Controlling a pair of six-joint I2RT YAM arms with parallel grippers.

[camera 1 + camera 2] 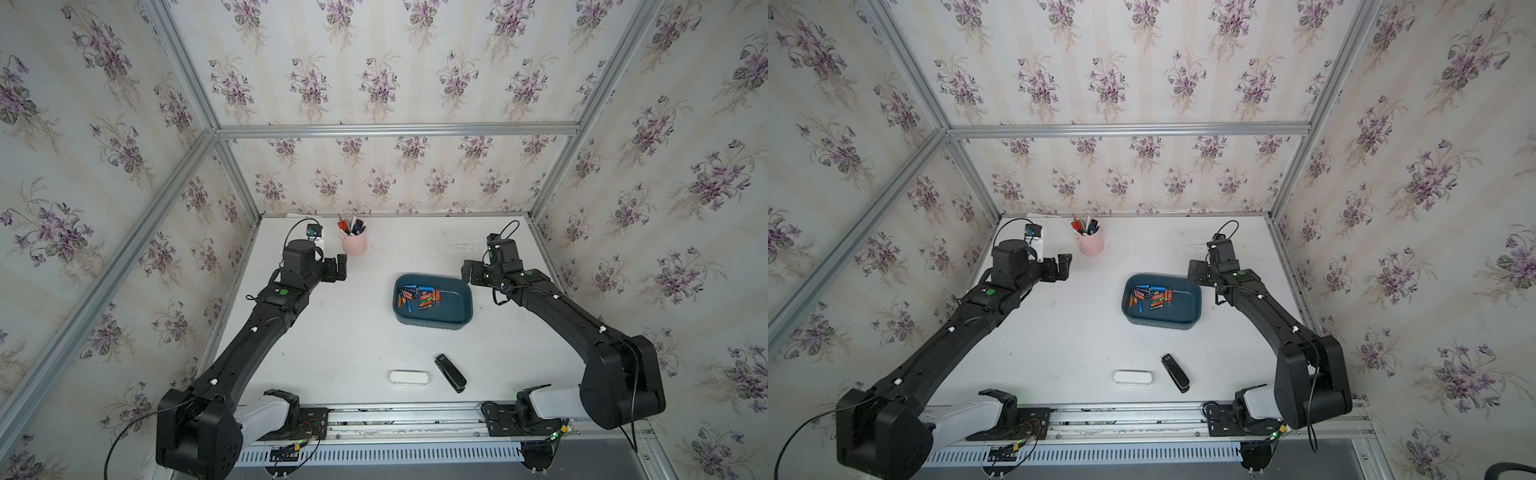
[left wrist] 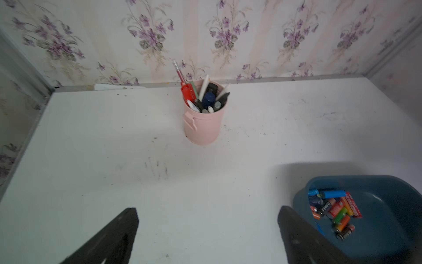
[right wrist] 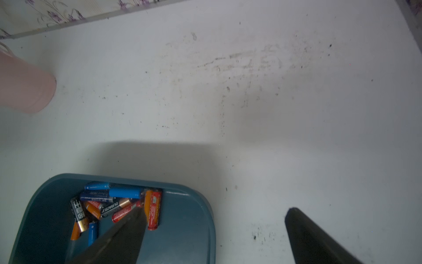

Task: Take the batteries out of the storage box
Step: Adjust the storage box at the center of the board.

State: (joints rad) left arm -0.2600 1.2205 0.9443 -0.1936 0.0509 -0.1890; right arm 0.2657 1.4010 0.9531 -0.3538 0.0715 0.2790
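Note:
The dark teal storage box [image 1: 455,309] [image 1: 1185,307] sits right of the table's middle. Several batteries [image 1: 419,297] [image 1: 1152,296] in orange, blue, black, green and red lie heaped in its far left part. My right gripper [image 1: 468,274] [image 1: 1196,272] hangs open and empty at the box's far right corner. In the right wrist view [image 3: 214,209] one finger stands over the batteries [image 3: 109,205] and the box [image 3: 182,228], the other over bare table. My left gripper [image 1: 336,269] [image 1: 1059,266] is open and empty, left of the box [image 2: 376,217], with only table between its fingers [image 2: 207,209].
A pink cup [image 1: 354,243] [image 2: 202,123] of pens and red-handled tools stands at the back, just right of my left gripper. A small white oblong case [image 1: 408,377] and a black stapler-like object [image 1: 450,372] lie near the front edge. Papered walls close in the back and sides.

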